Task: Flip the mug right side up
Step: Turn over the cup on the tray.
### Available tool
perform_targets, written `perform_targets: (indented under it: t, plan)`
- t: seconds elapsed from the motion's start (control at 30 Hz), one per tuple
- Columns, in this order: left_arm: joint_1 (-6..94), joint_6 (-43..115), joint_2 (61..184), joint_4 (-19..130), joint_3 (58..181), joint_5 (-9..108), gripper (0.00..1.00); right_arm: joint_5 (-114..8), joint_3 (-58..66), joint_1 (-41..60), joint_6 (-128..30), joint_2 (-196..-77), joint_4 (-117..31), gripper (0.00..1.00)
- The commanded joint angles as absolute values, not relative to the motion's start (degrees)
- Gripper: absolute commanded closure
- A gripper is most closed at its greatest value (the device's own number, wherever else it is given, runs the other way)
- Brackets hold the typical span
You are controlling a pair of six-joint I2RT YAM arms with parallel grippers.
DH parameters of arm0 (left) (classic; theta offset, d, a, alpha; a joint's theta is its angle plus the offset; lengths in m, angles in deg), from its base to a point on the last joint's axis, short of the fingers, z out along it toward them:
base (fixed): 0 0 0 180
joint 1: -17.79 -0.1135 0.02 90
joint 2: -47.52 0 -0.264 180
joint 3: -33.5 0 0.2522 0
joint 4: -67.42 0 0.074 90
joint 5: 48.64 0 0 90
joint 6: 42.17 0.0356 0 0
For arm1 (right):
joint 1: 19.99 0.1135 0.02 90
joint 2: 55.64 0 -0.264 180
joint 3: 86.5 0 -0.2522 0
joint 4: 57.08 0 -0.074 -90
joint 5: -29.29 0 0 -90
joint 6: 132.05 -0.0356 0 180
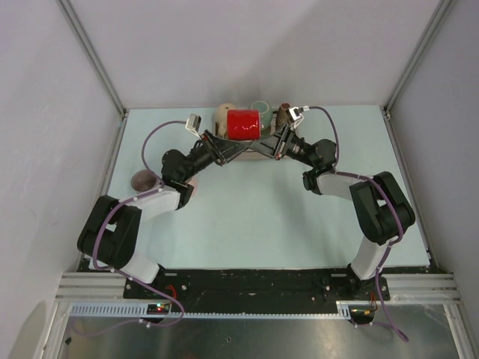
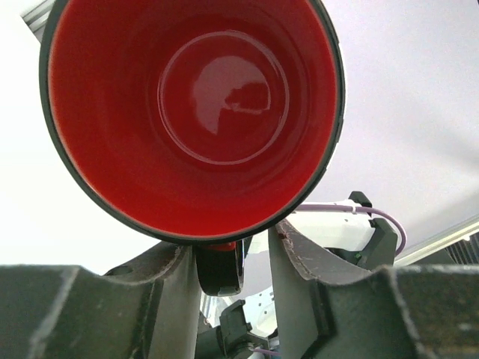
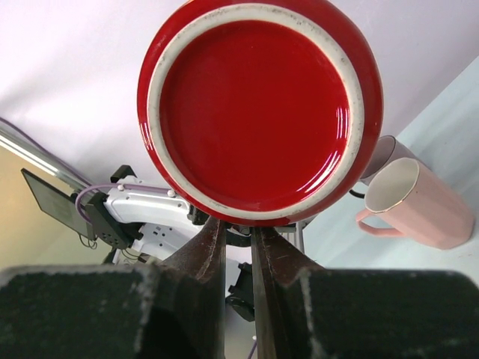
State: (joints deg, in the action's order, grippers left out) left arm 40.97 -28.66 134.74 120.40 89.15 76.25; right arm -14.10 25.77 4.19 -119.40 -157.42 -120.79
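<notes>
between the fingers (image 3: 209, 258) of the right gripper (image 3: 238, 250), drawn narrow with only a slit left, something dark is pinched just under the red mug (image 3: 258, 112), whose base faces this wrist right above the fingertips. opposite it, the left gripper (image 2: 228, 292) looks straight into the mug's mouth. its jaws stand wider, with the handle (image 2: 219, 269) against one finger and a gap showing at the other, so it brackets the handle rather than clamps it. i judge the right pinch to be on that same handle.

from above, the mug lies on its side where the two tools cross, apparently lifted off the table (image 1: 247, 217).

the danger is that one thin pinch carries all the weight. a twist to bring the mouth upward could let the mug swing or slip out. off to the left tool's side lies a pink mug (image 3: 423, 206), which a drop might strike.
</notes>
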Motion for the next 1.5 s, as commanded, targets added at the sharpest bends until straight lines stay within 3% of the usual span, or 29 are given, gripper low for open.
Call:
perform_targets:
  t: [0.0, 0.33, 0.57, 0.7, 0.93, 1.1, 1.37, 1.47]
  plan:
    - [40.14, -27.58, 130.24, 129.23, 90.56, 74.91, 0.58, -11.41, 26.68, 3.61, -117.18, -155.68, -126.36, 1.0]
    - [38.63, -27.64, 129.33, 129.16, 90.18, 74.26, 0.63, -11.27, 26.7, 3.12, -117.3, -155.4, -126.29, 1.0]
    - [38.33, -27.37, 128.94, 129.17, 89.89, 74.46, 0.53, -11.27, 26.66, 2.68, -117.5, -155.05, -126.36, 1.0]
    - [38.28, -27.4, 129.01, 129.12, 89.86, 74.41, 0.61, -11.19, 26.67, 2.76, -117.38, -154.94, -126.23, 1.0]
    - [38.27, -26.8, 128.83, 128.25, 89.58, 74.24, 0.85, -11.19, 26.64, 2.83, -117.37, -154.94, -126.12, 1.0]
    - [38.32, -26.27, 128.8, 127.5, 89.46, 74.09, 0.98, -11.06, 26.42, 2.85, -117.33, -154.98, -126.11, 1.0]
    - [38.28, -25.57, 128.58, 126.92, 89.28, 74.05, 1.0, -10.9, 25.93, 2.47, -117.21, -154.67, -125.55, 0.99]
    - [38.27, -25.34, 128.52, 126.76, 89.25, 74.03, 1.0, -10.88, 25.73, 2.44, -117.21, -154.5, -125.17, 0.94]
